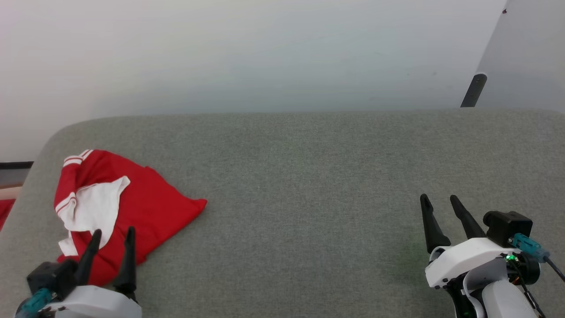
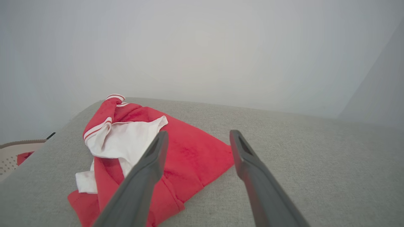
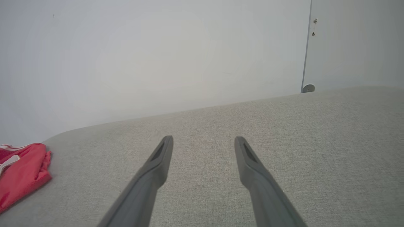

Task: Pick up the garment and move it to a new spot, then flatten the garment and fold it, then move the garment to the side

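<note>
The garment (image 1: pixel 145 207), a bright red jersey with white sleeve cloth and red-and-white striped trim, lies crumpled at the left end of the grey fabric table (image 1: pixel 309 185). In the left wrist view the garment (image 2: pixel 189 157) spreads out under and beyond the fingers. My left gripper (image 1: pixel 112 234) hovers open over the garment's near edge, nothing between its fingers. At the lower right my right gripper (image 1: pixel 439 201) stands open above bare table, far from the garment. The right wrist view catches the garment (image 3: pixel 22 173) at its left edge, with the right gripper (image 3: pixel 203 140) open.
A pale wall rises behind the table. A dark post (image 1: pixel 473 90) stands by the wall at the back right. Off the table's left edge a pale basket (image 2: pixel 12 154) holds a red cloth scrap (image 2: pixel 23 156). The table's middle and right are bare grey fabric.
</note>
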`<state>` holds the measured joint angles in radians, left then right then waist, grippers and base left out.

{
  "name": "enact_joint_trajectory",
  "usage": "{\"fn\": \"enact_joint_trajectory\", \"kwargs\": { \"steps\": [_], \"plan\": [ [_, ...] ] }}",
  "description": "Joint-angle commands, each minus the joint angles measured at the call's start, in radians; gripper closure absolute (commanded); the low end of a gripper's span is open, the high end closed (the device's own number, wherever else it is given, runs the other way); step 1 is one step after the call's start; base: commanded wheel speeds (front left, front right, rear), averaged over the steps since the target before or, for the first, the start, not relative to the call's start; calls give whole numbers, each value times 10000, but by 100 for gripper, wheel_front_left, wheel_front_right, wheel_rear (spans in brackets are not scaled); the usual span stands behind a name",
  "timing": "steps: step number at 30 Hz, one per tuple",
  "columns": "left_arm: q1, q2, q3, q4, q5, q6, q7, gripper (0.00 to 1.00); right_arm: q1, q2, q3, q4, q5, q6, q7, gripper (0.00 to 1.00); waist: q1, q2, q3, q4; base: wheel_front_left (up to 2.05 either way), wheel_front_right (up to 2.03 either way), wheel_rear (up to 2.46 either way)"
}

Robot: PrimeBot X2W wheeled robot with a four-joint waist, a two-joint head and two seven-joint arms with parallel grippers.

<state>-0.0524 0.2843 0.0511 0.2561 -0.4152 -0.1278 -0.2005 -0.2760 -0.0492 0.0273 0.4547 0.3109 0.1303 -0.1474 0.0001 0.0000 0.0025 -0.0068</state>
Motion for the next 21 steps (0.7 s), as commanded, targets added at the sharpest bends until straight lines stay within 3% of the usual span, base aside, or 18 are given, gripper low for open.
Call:
{"fn": "enact_joint_trajectory", "kwargs": {
  "steps": [1,21],
  "plan": [
    [-28,144,44,-17,100,-46,-79,0,-164,-12,-46,7,-295,6,-63,0,-1,0,3,-14,0,0,0],
    [-82,557,-307,514,1122,-40,-489,0,-221,-14,-381,222,-1969,7,-428,0,-1,0,38,-63,0,0,0]
  ]
}}
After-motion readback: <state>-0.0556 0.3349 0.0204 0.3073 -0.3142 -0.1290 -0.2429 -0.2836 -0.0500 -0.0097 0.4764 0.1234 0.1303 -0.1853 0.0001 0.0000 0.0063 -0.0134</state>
